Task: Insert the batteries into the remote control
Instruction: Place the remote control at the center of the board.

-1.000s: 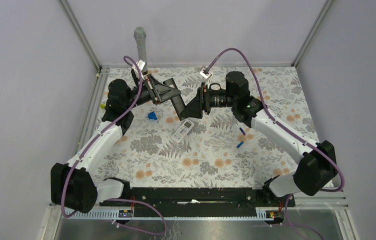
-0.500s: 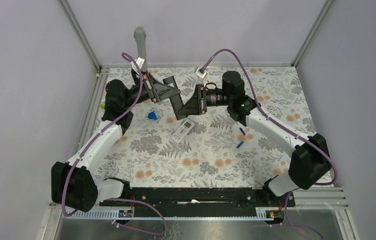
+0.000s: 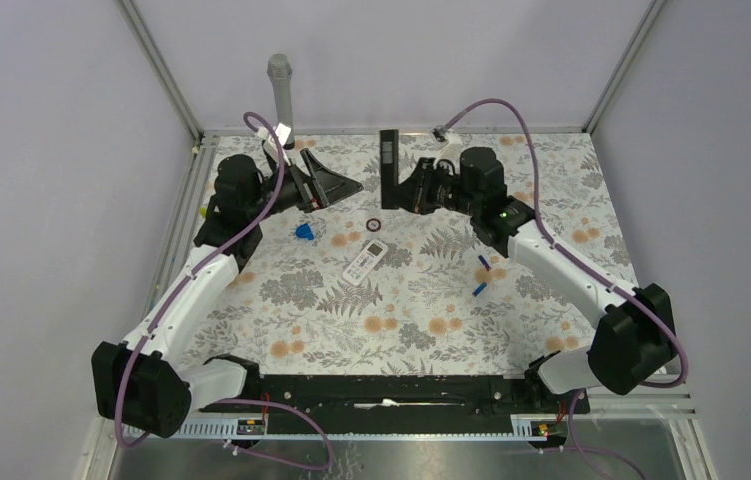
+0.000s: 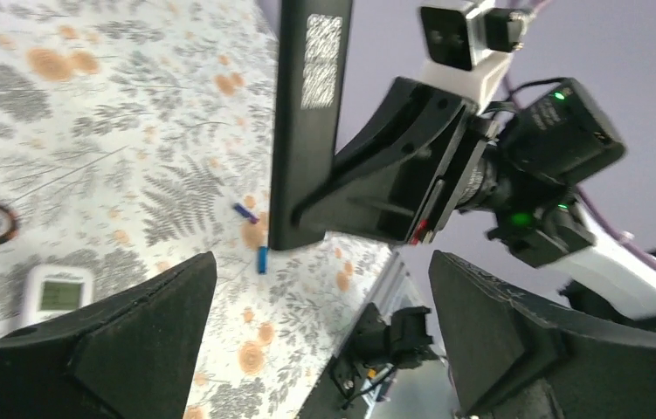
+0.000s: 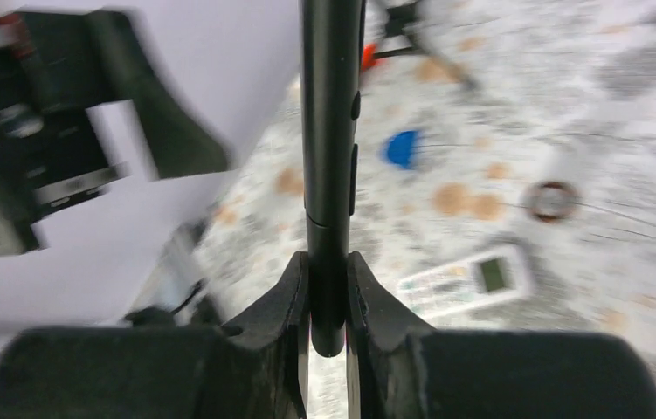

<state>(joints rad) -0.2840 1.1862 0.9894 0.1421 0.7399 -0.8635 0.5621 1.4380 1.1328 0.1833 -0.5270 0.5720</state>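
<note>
From above, the left arm is stretching toward the back of the matte, floral-printed table [image 3: 431, 330]. The left gripper [image 3: 343, 180] is turned sideways with its jaws spread wide, holding nothing. The right arm is bending in from the other side. The right gripper [image 3: 399, 192] is clamping a slim, flat black remote [image 3: 388, 155] near its lower end. Two tiny blue batteries [image 3: 478, 289] are lying apart on the table beside the right forearm. A white remote [image 3: 365, 260] with a small screen is lying flat near a dark ring [image 3: 374, 224]. In the left wrist view, wedge-shaped black fingers [image 4: 132, 340] are standing far apart, framing the upright black remote and its pale label. The right wrist view is blurring, yet both fingers are pressing the remote edge-on.
</note>
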